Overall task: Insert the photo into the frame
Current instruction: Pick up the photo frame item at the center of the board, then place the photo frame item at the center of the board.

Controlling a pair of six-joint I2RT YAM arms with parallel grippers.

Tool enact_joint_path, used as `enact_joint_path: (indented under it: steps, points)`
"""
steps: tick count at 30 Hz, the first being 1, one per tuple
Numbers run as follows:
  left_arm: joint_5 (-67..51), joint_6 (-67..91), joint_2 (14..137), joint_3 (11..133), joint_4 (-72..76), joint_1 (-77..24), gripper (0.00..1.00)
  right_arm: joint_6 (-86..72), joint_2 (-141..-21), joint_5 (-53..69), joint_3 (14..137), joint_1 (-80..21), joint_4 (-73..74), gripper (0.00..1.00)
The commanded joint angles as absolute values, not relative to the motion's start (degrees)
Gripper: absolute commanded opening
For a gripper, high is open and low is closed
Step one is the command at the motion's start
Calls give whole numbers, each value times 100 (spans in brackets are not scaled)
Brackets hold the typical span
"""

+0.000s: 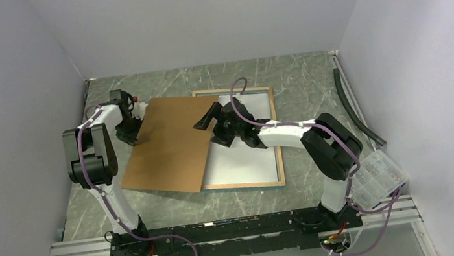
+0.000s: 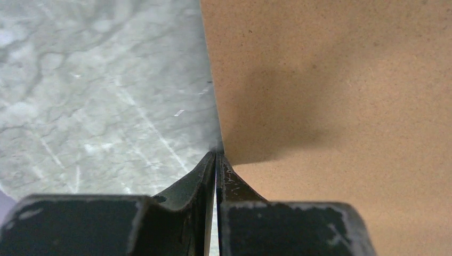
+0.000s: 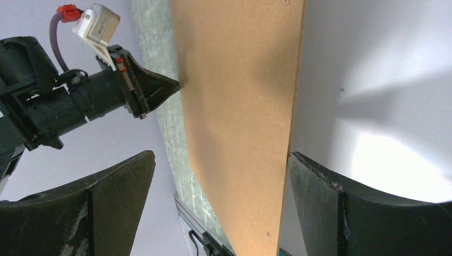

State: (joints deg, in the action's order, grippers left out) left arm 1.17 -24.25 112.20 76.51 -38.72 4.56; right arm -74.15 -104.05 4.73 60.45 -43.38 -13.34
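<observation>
At the left edge of the backing board (image 1: 168,145), the left gripper (image 1: 132,134) has its jaws closed tight on nothing, their tips against the thin brown panel; in the left wrist view the two fingertips (image 2: 209,162) meet at that edge, with the grey marbled counter (image 1: 296,74) to the left of the jaws and the board spreading away to their right. The board's right side overlaps the left part of the frame (image 1: 244,186). There the right gripper (image 1: 209,120) holds its jaws wide open and grips nothing; in the right wrist view the board's right edge runs between the two fingers (image 3: 320,197), just beside the right one. The frame lies flat on the counter, below and to the right of these open jaws, pale wood rim upward. A white sheet (image 1: 245,162) fills its opening; whether this is the photo turned face down cannot be told.
</observation>
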Motion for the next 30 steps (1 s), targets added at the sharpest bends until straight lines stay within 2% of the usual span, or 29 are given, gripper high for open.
enact_joint_path:
  steps: [1,7,18,30]
  points:
    - [-1022,-2053,11622,7306,-4696,186,11,-7499,-9879,549,5777,-4181,-1935,100]
    - [-912,-2005,11503,7352,-4794,185,11,-7339,-9878,775,5514,-3990,-1709,100]
    - [-845,-2051,11034,8138,-5351,440,22,-6818,-9732,826,5337,-3795,-1151,100]
    - [-594,-2018,11314,8083,-5004,741,23,-5921,-9568,743,5561,-3728,-501,98]
